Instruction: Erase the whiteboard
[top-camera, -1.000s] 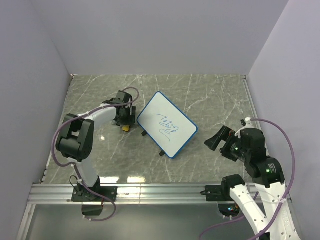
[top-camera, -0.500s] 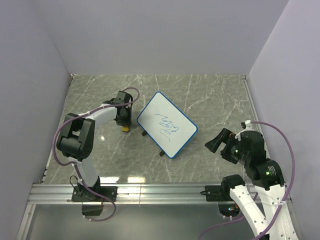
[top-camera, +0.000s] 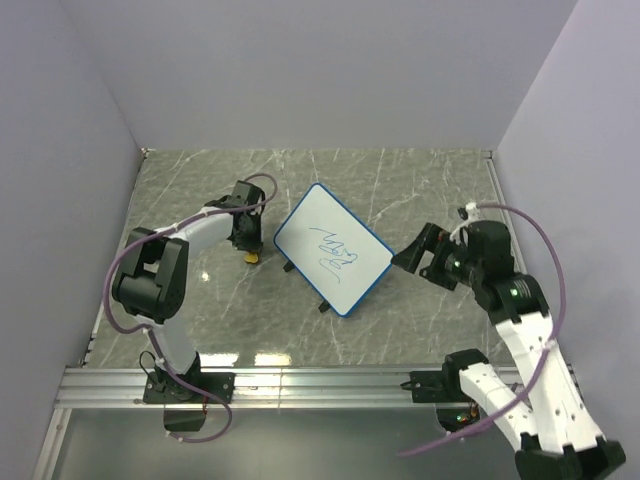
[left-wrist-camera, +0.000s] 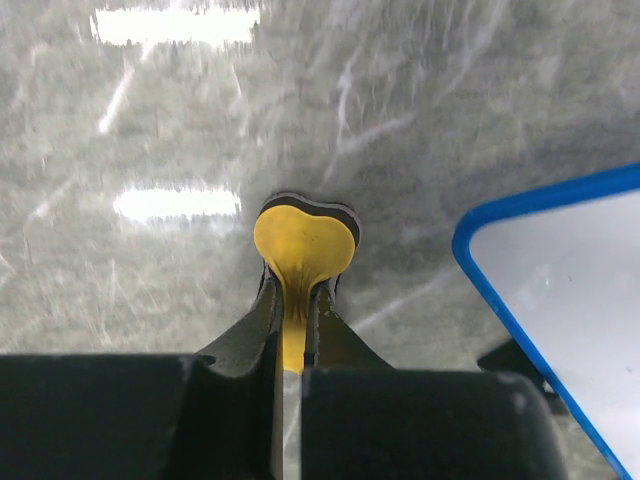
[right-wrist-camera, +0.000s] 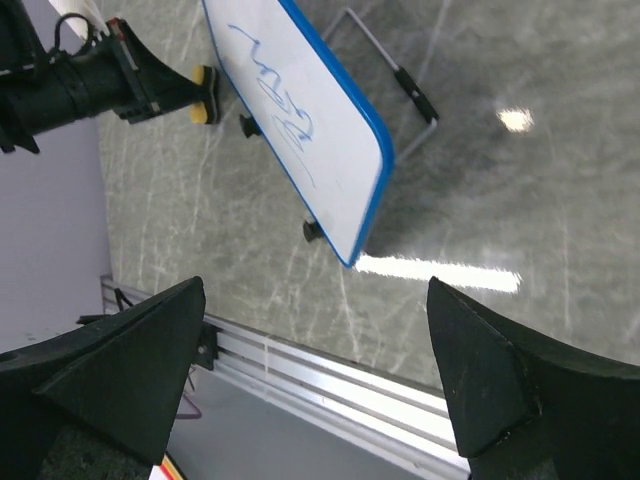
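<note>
One whiteboard (top-camera: 333, 250), one yellow eraser (left-wrist-camera: 303, 240) pinched by the left pincer (left-wrist-camera: 293, 300); the right pincer (right-wrist-camera: 315, 290) gapes.

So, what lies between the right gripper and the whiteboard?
Nothing does. In the right wrist view, only bare table lies between the open right gripper and the whiteboard.

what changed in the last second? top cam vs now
Left gripper shut on the yellow eraser; its fingers were open around it before. Right gripper, open, swung up and left toward the whiteboard. Board, its blue scribble and the eraser's spot are unchanged.
</note>
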